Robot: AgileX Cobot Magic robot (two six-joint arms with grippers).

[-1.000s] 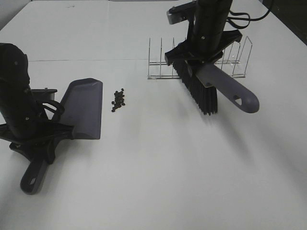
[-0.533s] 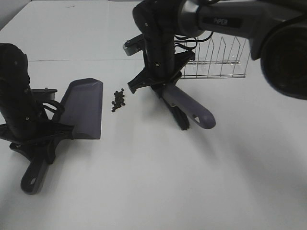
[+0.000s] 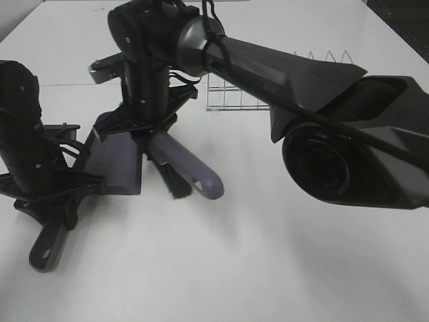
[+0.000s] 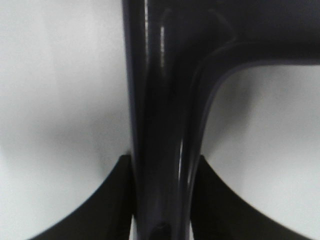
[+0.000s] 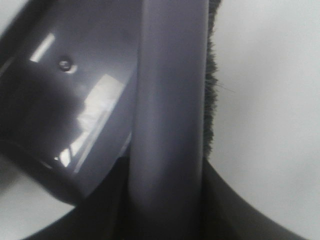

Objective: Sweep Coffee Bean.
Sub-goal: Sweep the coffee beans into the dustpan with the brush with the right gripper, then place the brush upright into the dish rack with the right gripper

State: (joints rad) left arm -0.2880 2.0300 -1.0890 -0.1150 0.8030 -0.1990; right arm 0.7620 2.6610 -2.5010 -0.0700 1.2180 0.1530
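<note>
The grey-purple dustpan (image 3: 114,164) lies flat on the white table at the left, and my left gripper (image 3: 55,200) is shut on its handle (image 4: 160,115). My right gripper (image 3: 146,124) has reached across to the left and is shut on the brush handle (image 3: 191,171). The black bristles (image 3: 175,186) rest on the table right at the pan's open edge. In the right wrist view the brush handle (image 5: 170,100) lies beside the pan's inside (image 5: 65,105). The coffee beans are hidden behind the right arm and brush.
A clear wire rack (image 3: 234,100) stands at the back, partly behind the right arm. That arm's thick dark body (image 3: 348,154) stretches across the right half of the view, close to the camera. Bare table lies in front.
My right arm has swept the brush leftward from near the rack, over the spot where the beans lay, up to the dustpan's edge. The beans no longer show. The left arm and pan stayed put.
</note>
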